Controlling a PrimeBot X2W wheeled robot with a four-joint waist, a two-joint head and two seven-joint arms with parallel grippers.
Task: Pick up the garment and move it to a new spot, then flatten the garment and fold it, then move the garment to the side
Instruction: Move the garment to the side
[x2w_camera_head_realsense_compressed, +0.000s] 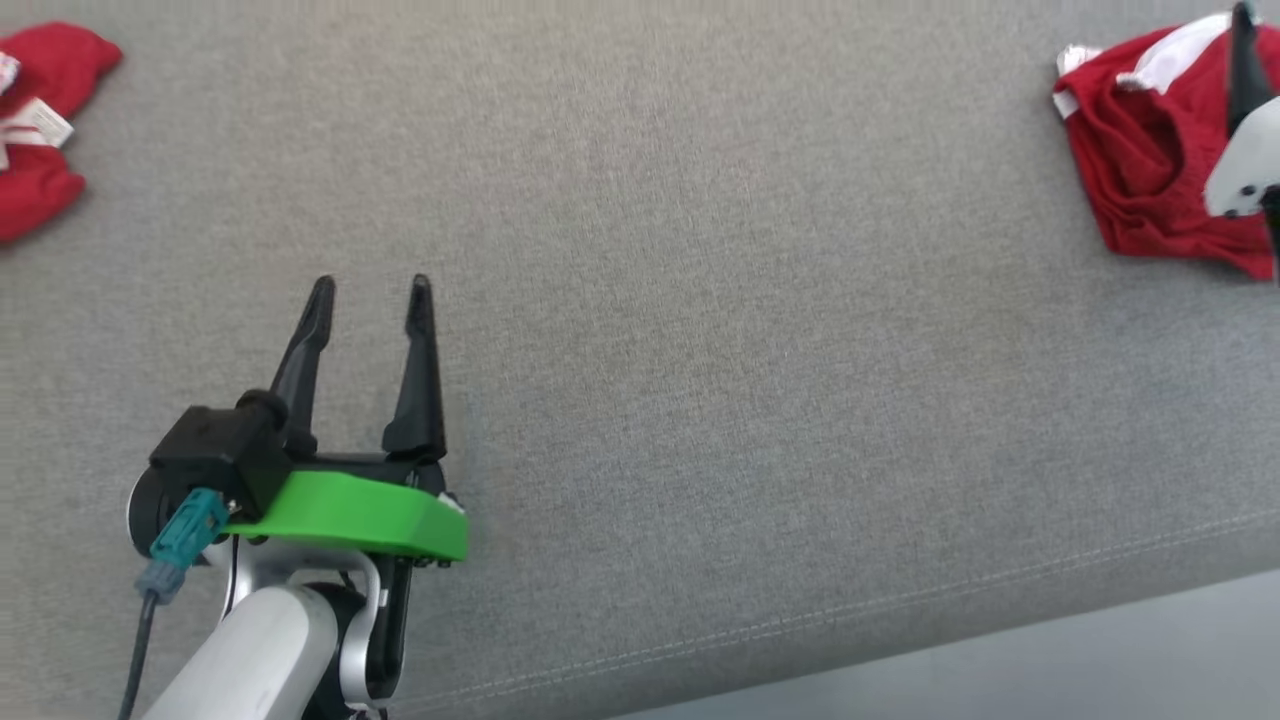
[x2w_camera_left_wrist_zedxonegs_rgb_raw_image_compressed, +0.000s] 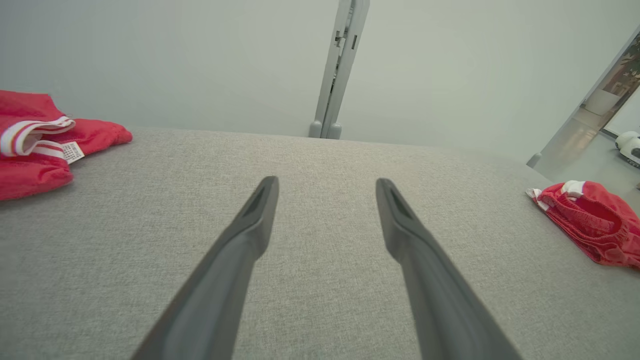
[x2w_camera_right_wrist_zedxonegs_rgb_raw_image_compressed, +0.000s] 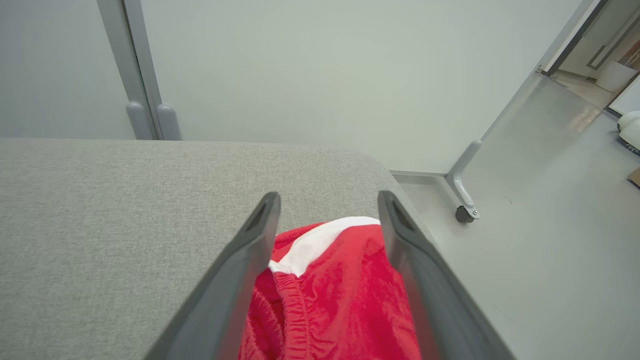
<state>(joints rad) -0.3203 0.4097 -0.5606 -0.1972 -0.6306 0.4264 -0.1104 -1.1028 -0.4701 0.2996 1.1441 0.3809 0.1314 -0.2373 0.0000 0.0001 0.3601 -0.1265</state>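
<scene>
The garment (x2w_camera_head_realsense_compressed: 1140, 150) is a bunched red piece with white trim, lying at the far right of the grey padded surface (x2w_camera_head_realsense_compressed: 700, 350). In the right wrist view, my right gripper (x2w_camera_right_wrist_zedxonegs_rgb_raw_image_compressed: 327, 205) hangs just over the garment (x2w_camera_right_wrist_zedxonegs_rgb_raw_image_compressed: 340, 300), open, its jaws wide apart on either side of the cloth and gripping nothing. One of its dark fingers (x2w_camera_head_realsense_compressed: 1243, 60) shows at the head view's right edge. My left gripper (x2w_camera_head_realsense_compressed: 371, 287) stands open over bare fabric at the lower left, far from the garment (x2w_camera_left_wrist_zedxonegs_rgb_raw_image_compressed: 595, 225), with nothing between its fingers (x2w_camera_left_wrist_zedxonegs_rgb_raw_image_compressed: 255, 225).
A second red garment (x2w_camera_head_realsense_compressed: 40, 130) with white stripes and a label lies at the far left (x2w_camera_left_wrist_zedxonegs_rgb_raw_image_compressed: 35, 145). The surface's front edge (x2w_camera_head_realsense_compressed: 900, 640) runs along the bottom right, with floor beyond. A partition post on a caster (x2w_camera_right_wrist_zedxonegs_rgb_raw_image_compressed: 462, 200) stands past the right end.
</scene>
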